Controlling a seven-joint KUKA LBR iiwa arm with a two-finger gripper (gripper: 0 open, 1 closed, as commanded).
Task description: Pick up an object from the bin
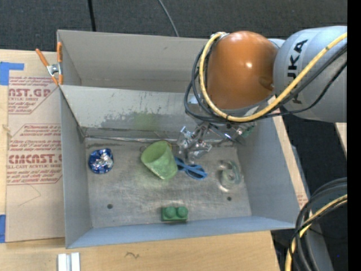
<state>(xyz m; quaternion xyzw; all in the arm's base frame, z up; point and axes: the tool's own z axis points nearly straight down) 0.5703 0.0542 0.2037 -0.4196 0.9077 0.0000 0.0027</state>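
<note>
My gripper [190, 145] hangs under the orange cover near the middle of the bin, its metal fingertips just above the bin floor. Directly below the tips lies a blue looped thing [192, 169], flat on the floor. A light green cup [158, 159] lies on its side just left of the fingers, close to them. Right of the gripper rests a clear plastic piece [229, 174]. Nothing shows between the fingers.
A blue and silver crumpled ball [101, 161] sits at the left side of the bin. A dark green toy brick [174, 213] lies near the front wall. The arm comes in from the right over the bin's back right part.
</note>
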